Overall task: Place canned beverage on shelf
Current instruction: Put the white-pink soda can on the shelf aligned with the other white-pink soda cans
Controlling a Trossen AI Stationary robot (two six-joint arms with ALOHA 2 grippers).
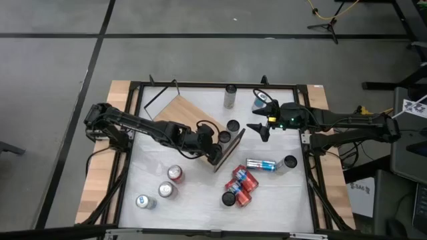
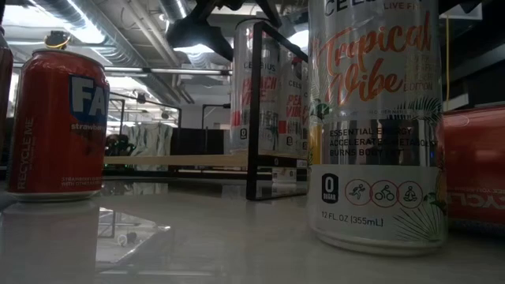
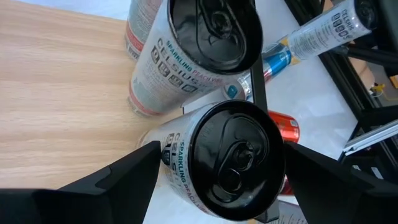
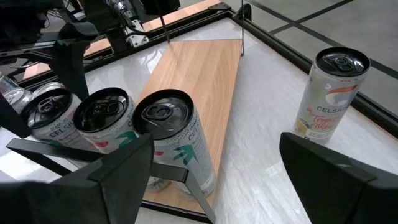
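- Three slim black-lidded aluminium cans [image 4: 102, 118] printed in white and pink stand in a tight row at the 3 o'clock end of the shelf [image 1: 187, 113]. The shelf is a flat rectangular light-wood board with visible grain, on a thin black wire frame, lying at about 10 o'clock from the desk's middle.
- One of these, the nearest black-lidded can [image 3: 233, 162], sits between the fingers of the left gripper [image 3: 222, 152]. The fingers are spread to either side and their tips lie right beside its wall; I cannot tell whether they press on it. A second can [image 3: 186, 56] stands just beyond it on the bare wood.
- One right gripper [image 1: 260, 130] hovers at about 2 o'clock with its fingers spread wide and nothing between them, facing the row of cans.
- One tall silver can with tropical print [image 4: 333, 93] stands upright alone at 12 o'clock on the white desk [image 1: 200, 213], well apart from the shelf.
- Three upright cans stand at 7 o'clock: all silver-topped.
- Several glossy red cans [image 1: 241, 183] lie bunched on their sides at 5 o'clock; I cannot count them exactly.
- One silver-and-blue can [image 1: 260, 165] lies on its side at 4 o'clock, with one dark-topped can [image 1: 289, 162] upright just beside it.
- Two smooth cylinders fill the low view: a red strawberry soda can [image 2: 59, 126] and a silver tropical-print can [image 2: 379, 118].
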